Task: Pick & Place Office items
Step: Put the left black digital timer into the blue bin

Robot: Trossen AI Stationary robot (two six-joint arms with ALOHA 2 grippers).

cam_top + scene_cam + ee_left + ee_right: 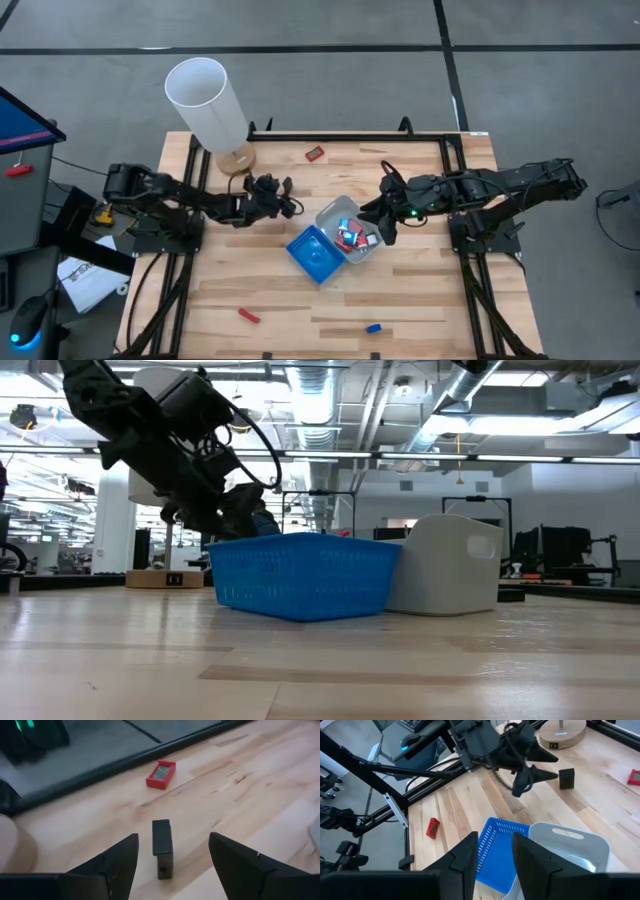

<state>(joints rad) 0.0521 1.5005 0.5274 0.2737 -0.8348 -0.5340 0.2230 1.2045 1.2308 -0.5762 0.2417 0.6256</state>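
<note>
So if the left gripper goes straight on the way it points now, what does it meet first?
Most likely the small black block: it stands on the table centred between the open jaws of the left gripper, just ahead. The red piece lies farther on, slightly aside. Exact depth is unclear.

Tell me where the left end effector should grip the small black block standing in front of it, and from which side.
Grip the black block across its two long sides, coming down from above. It stands upright on the table, narrow and elongated, running lengthwise between the open fingers of the left end effector, so its short width probably fits the gap. Nothing crowds it; the red piece lies apart.
</note>
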